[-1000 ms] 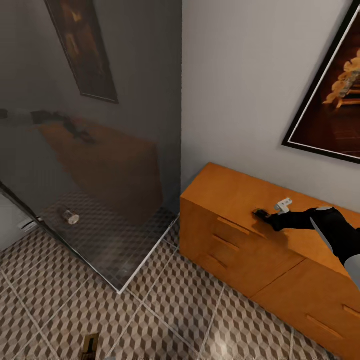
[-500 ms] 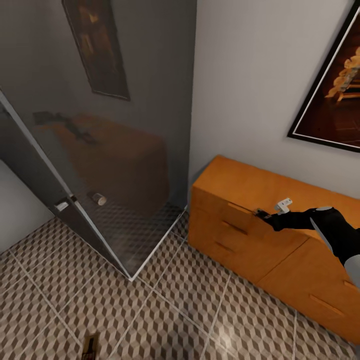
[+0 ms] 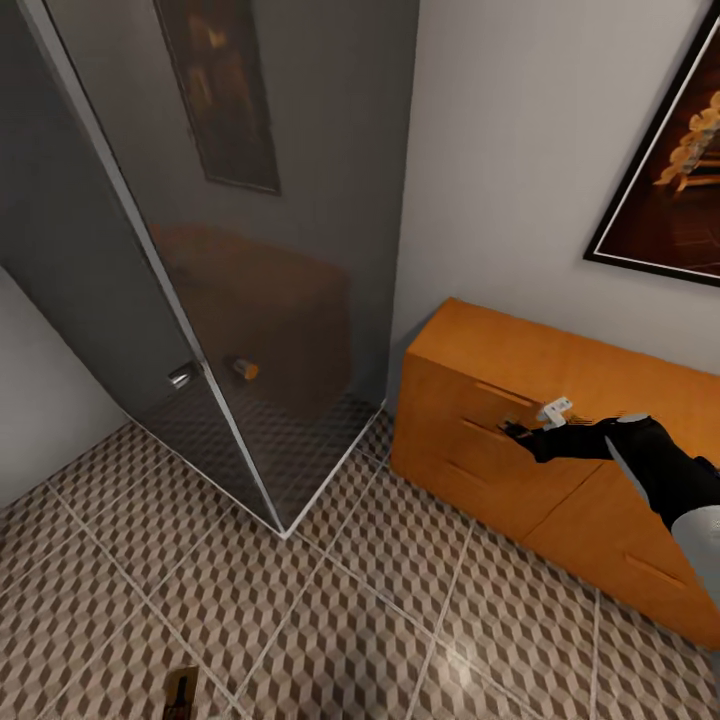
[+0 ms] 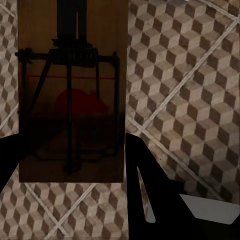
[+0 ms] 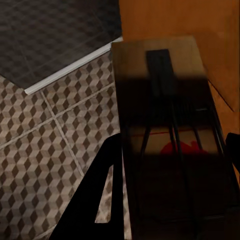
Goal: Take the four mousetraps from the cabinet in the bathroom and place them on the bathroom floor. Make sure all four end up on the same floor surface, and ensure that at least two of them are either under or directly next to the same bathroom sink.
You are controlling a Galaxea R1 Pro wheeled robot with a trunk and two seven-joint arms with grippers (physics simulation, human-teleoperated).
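R gripper (image 3: 516, 431) hangs in front of the cabinet (image 3: 470, 380) near its left end, fingers pinching a trap (image 5: 167, 135). In the R wrist view the trap is a flat tan-wood rectangle, dark wire spring and bar, red spot mid-board; long axis runs along the fingers, far short end pointing at the cabinet front. One dark finger (image 5: 102, 195) sits against its long side.

L gripper (image 4: 70, 200) also clamps a trap (image 4: 70, 90): same wood board w/ coil spring across, wire frame, red spot. Long axis along the fingers, board flat above the floor (image 4: 190, 85). In the head view that trap (image 3: 181, 691) shows at the bottom edge of the frame, over the tiles, long axis approx. pointing away from the robot.

Floor: square tiles, brown/beige/white cube print, pale grout. Cabinet: orange-brown wood, slim bar handles. Left of it a smoky glass shower screen (image 3: 290, 270) w/ pale frame, corner meeting the floor. Framed dark picture (image 3: 670, 180) on the wall above the cabinet.
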